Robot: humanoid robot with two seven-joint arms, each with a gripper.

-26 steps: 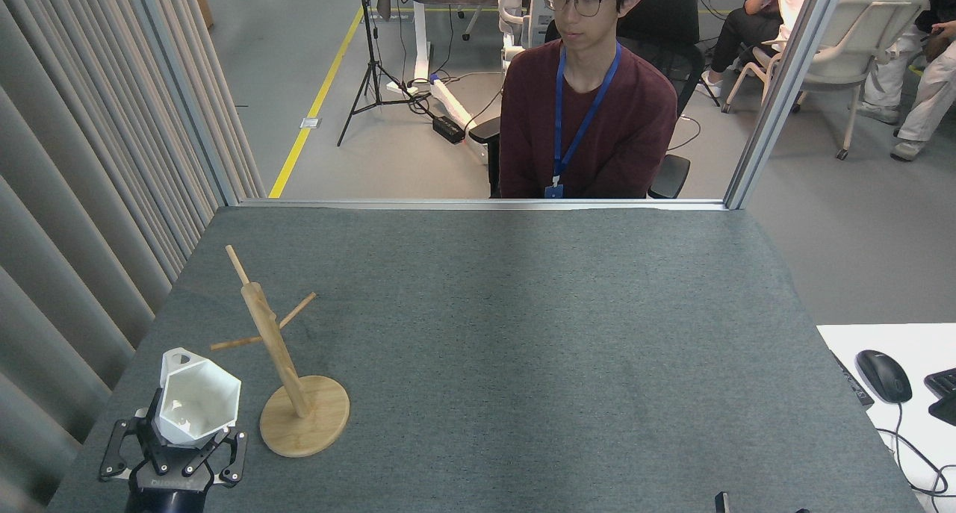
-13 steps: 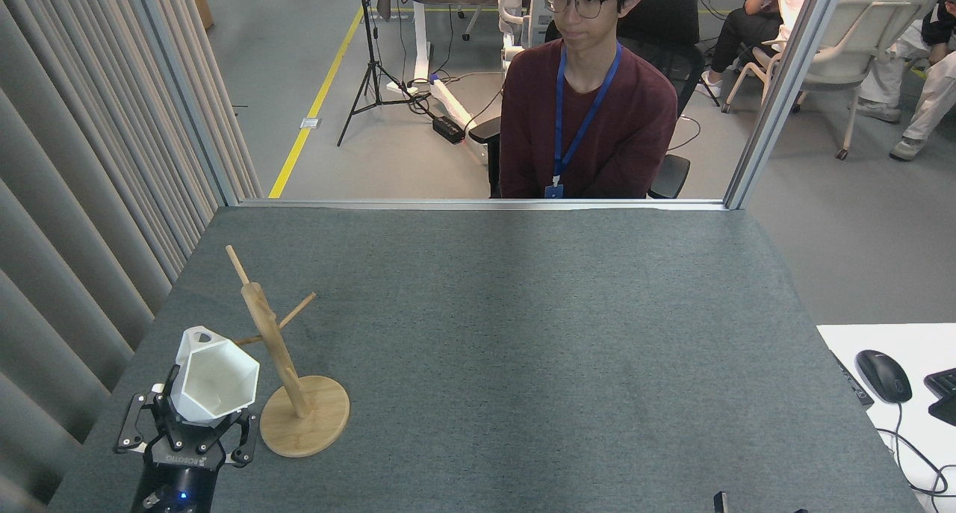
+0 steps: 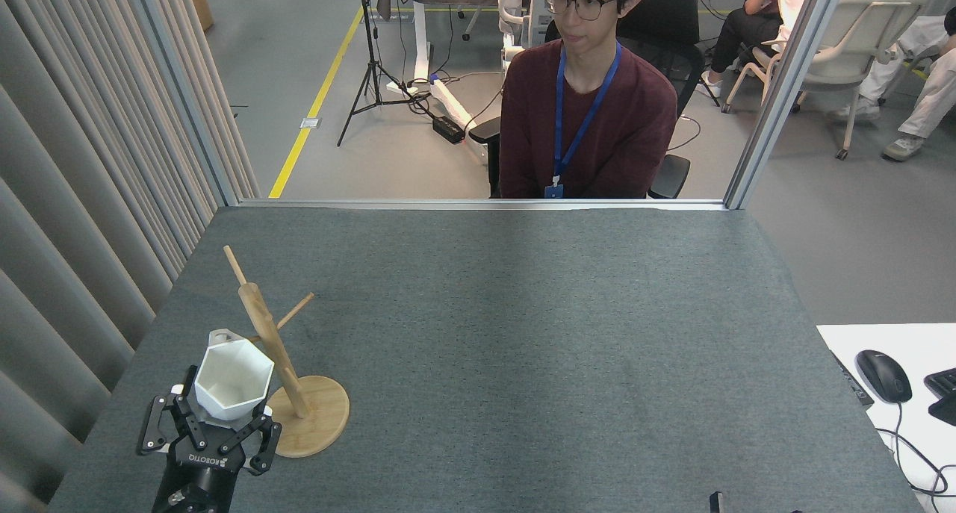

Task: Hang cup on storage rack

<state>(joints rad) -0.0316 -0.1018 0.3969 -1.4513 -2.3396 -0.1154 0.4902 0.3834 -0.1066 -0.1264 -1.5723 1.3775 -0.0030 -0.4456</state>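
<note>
My left gripper (image 3: 221,423) at the lower left is shut on the cup (image 3: 233,378), a white faceted mug with its hexagonal mouth facing me and its ring handle at the top left, pointing away. The cup is held in the air right beside the post of the storage rack (image 3: 278,349), a light bamboo mug tree with a round base and thin angled pegs. The handle sits at the left peg, whose tip is hidden behind the cup. Only a dark sliver of my right arm shows at the bottom edge; its gripper is out of view.
The grey felt table (image 3: 523,334) stretches far to the right of the rack. A person (image 3: 586,102) sits behind the far edge. A curtain (image 3: 89,184) runs along the left side. A white desk with a black mouse (image 3: 883,375) stands at the right.
My left gripper has carried the cup to the right and forward, from left of the rack's base to right against the post, covering the left peg. The rack has stayed in place.
</note>
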